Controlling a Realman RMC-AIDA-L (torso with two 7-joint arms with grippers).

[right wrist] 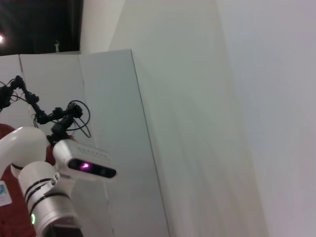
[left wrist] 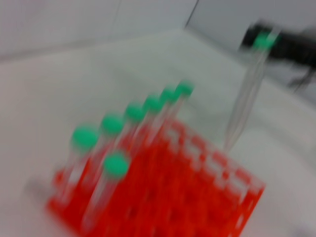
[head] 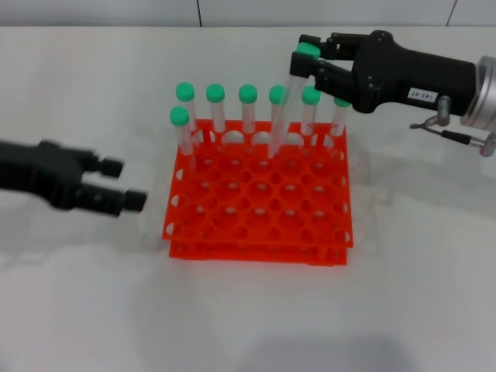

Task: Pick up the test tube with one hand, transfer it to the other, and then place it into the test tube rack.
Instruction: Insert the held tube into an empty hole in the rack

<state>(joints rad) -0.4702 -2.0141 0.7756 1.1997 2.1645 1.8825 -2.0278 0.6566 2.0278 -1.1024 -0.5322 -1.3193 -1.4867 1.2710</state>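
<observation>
The right tool [head: 308,60] is clamped on the test tube [head: 288,97] near its cap, above the rack's [head: 260,209] back row; the left tool [head: 124,184], fingers apart, sits beside the rack.

Our head camera looks down on the rack [head: 260,205]; left wrist shares it closer; right wrist faces walls.

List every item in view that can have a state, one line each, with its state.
test tube: capped, tilted, held by its cap end above the rack's back row, lower tip in the air.
right tool: shut on the test tube, above the rack's far right.
left tool: open, empty, left of the rack.
test tube rack: upright on the table, most holes empty.
other tubes: capped, standing in the rack.
</observation>
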